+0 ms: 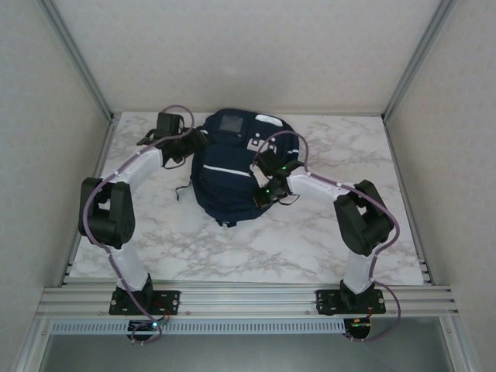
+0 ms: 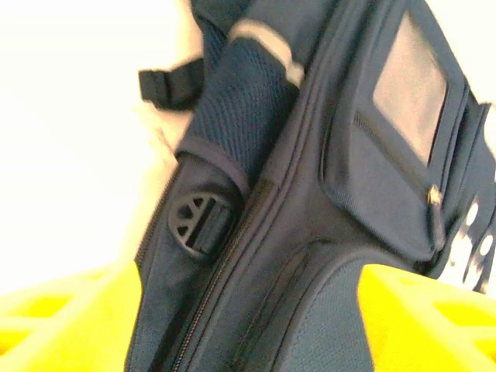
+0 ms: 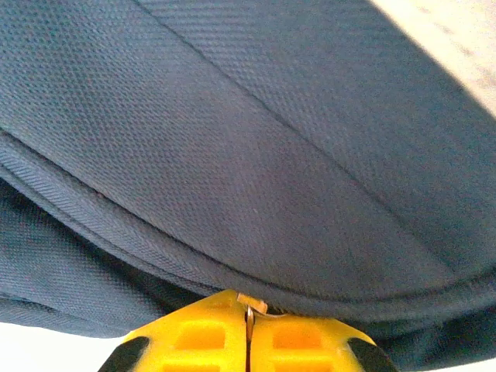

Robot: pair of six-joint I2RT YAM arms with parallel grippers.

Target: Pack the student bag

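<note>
Right gripper [image 3: 248,319], fully closed, pinches the zipper pull [image 3: 253,304] at the student bag's [image 1: 226,177] seam, presumably to run the zip; left gripper [image 2: 248,318], spread wide and empty, flanks the bag.

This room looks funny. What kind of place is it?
Probably a robot test booth: left arm and right arm bolted to a metal rail, marble-look table, plain walls, one student bag.

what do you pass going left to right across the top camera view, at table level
left elbow → left tool → backpack → right elbow
</note>
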